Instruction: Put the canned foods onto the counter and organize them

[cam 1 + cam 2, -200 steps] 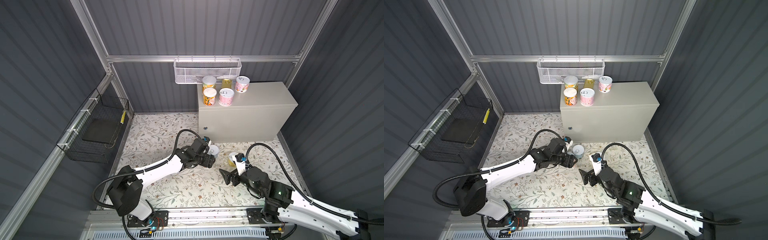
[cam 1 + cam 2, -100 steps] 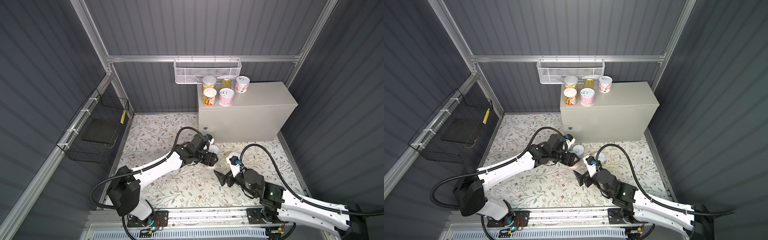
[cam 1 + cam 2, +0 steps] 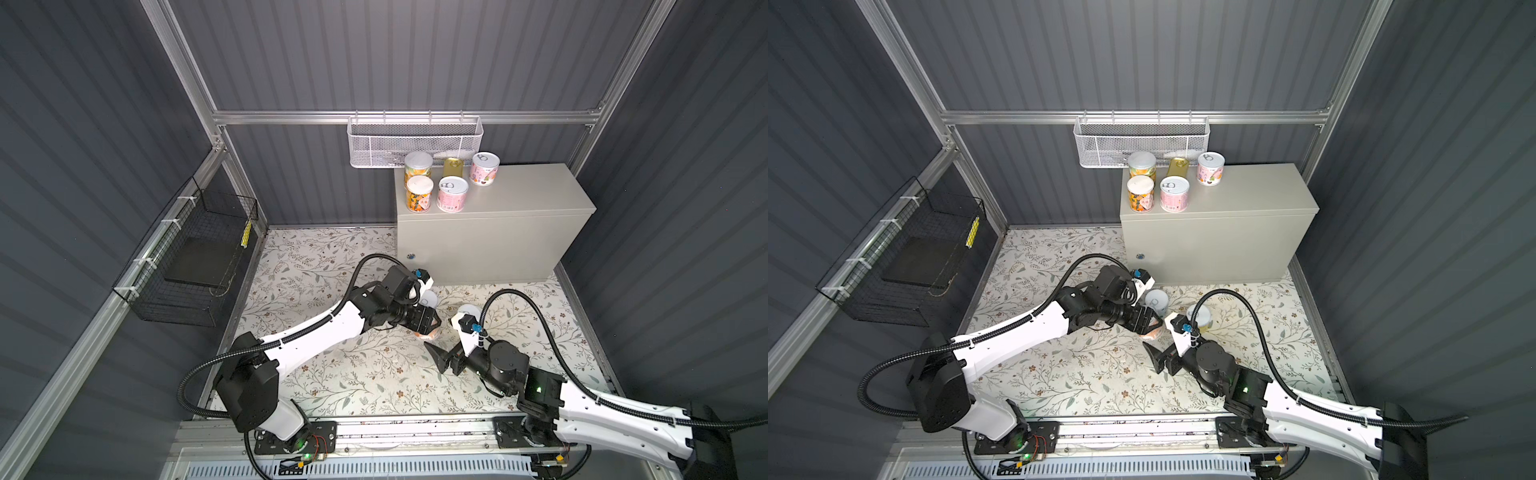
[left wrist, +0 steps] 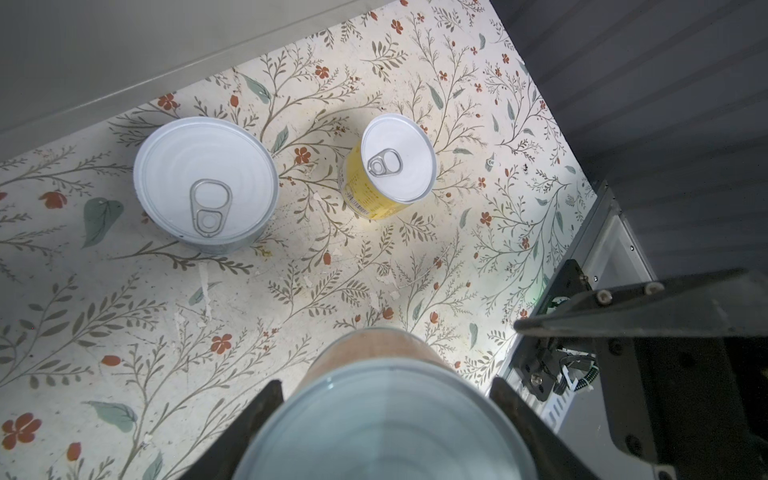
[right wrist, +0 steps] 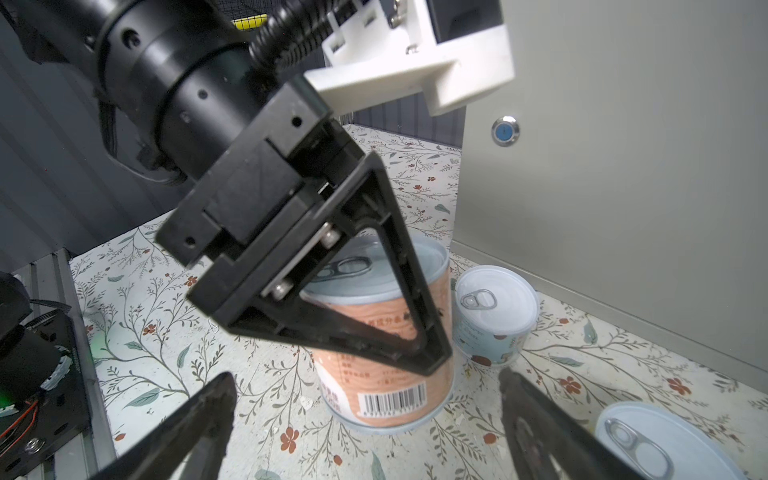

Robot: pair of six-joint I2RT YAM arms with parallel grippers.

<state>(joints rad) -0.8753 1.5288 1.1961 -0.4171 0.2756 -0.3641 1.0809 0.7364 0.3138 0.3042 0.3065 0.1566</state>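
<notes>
Left tool [image 4: 384, 424] clamped on orange can [image 5: 386, 374], held above floral floor [image 3: 332, 374], 7 o'clock of surface [image 3: 519, 187]. Right tool [image 5: 365, 376] jaws apart, 5 o'clock of it. Five cans [image 3: 452, 193] at surface's 10 o'clock corner.

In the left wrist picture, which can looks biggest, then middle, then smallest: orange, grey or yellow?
1. Salmon-orange round metal can: looks largest, though it is nearest the camera, so its true size is unsure.
2. Wide white-topped blue-grey can.
3. Yellow-labelled can with a pull-tab.
</notes>
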